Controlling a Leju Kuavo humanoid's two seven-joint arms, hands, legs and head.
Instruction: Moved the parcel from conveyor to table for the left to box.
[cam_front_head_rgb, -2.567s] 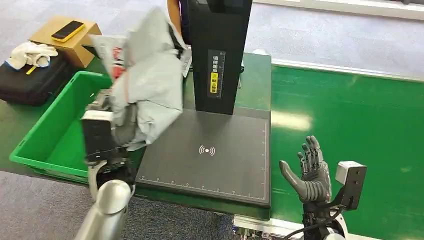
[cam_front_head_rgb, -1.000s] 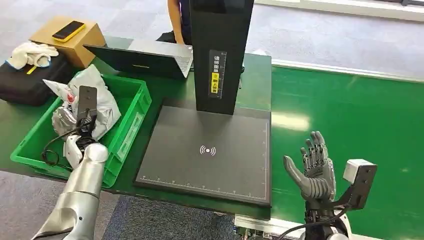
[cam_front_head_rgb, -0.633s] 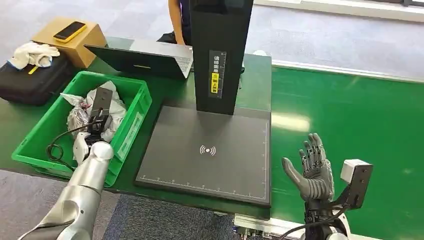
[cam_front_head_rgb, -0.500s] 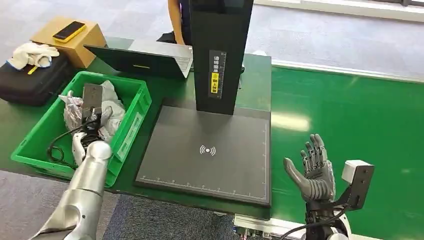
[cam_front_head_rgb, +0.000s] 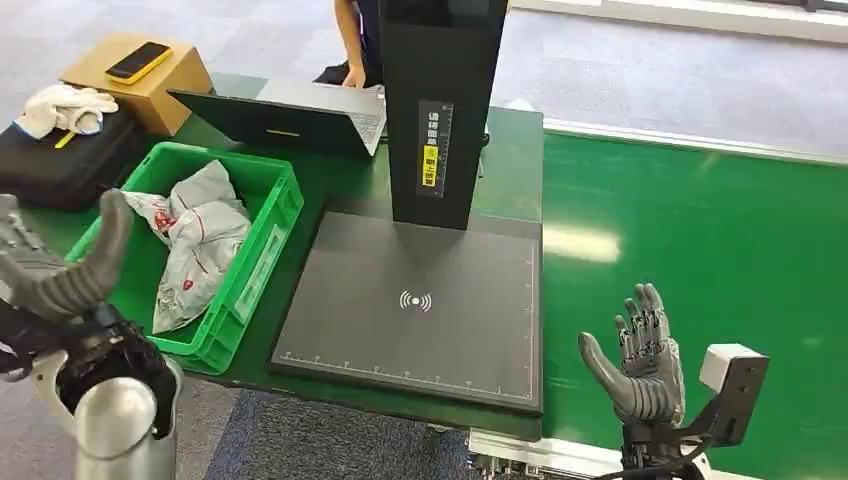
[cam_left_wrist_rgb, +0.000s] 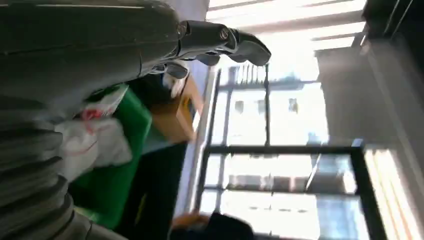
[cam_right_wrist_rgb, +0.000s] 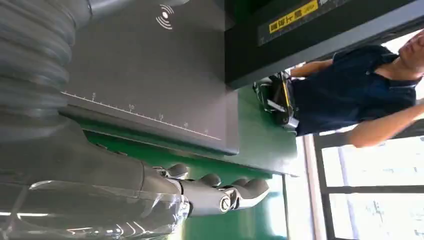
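The parcel (cam_front_head_rgb: 198, 237), a crumpled grey plastic mailer with red print, lies inside the green box (cam_front_head_rgb: 263, 263) at the table's left; it also shows in the left wrist view as the parcel (cam_left_wrist_rgb: 90, 142). My left hand (cam_front_head_rgb: 55, 275) is raised near the box's front left corner, fingers spread and holding nothing, also seen as the left hand (cam_left_wrist_rgb: 150, 37). My right hand (cam_front_head_rgb: 640, 358) stands open over the green conveyor (cam_front_head_rgb: 700, 240), palm toward the scanner pad; the right hand (cam_right_wrist_rgb: 200, 192) holds nothing.
A black scanner pad (cam_front_head_rgb: 420, 300) with a tall black post (cam_front_head_rgb: 435, 110) fills the table's middle. A laptop (cam_front_head_rgb: 285, 115) sits behind the box, a person (cam_front_head_rgb: 352, 40) beyond it. A cardboard box with a yellow phone (cam_front_head_rgb: 135, 60) and a black case (cam_front_head_rgb: 60, 160) lie far left.
My left hand carried the parcel from above the pad into the green box, let it go, then pulled back toward me, open. The right hand barely moved.
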